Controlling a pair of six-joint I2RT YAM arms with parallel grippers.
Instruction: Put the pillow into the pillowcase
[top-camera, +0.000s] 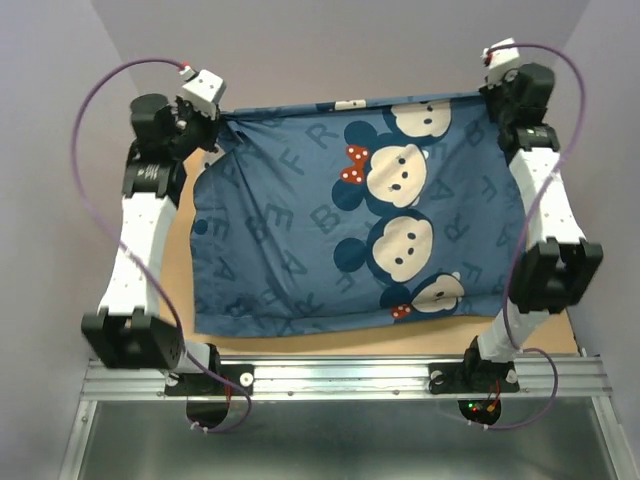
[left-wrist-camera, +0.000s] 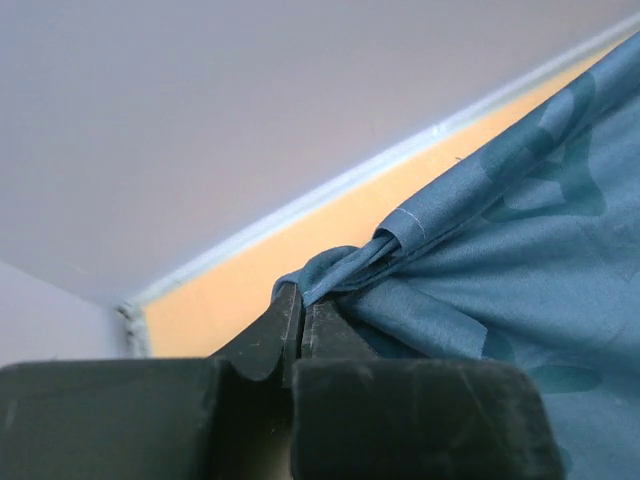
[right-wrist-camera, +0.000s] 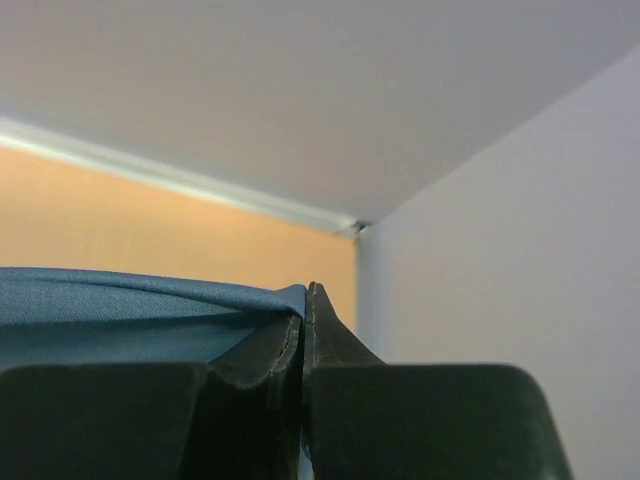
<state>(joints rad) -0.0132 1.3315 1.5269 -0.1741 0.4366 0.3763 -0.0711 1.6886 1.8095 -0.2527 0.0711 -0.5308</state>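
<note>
Left gripper (left-wrist-camera: 303, 300): jaws fully closed, clamping a bunched, twisted corner of the pillowcase (top-camera: 300, 230) between the fingertips.

Right gripper (right-wrist-camera: 306, 300): jaws fully closed, pinching the opposite far corner, where the cloth edge enters flat between the fingertips.

Both grippers are positioned at the far side of the table (top-camera: 400, 340), well apart from each other. The far edge of the pillowcase runs straight and taut between them. The remaining cloth spreads toward the arm bases, printed side up. Its near edge lies over the table, just ahead of the mounting rail (top-camera: 340, 375).
</note>
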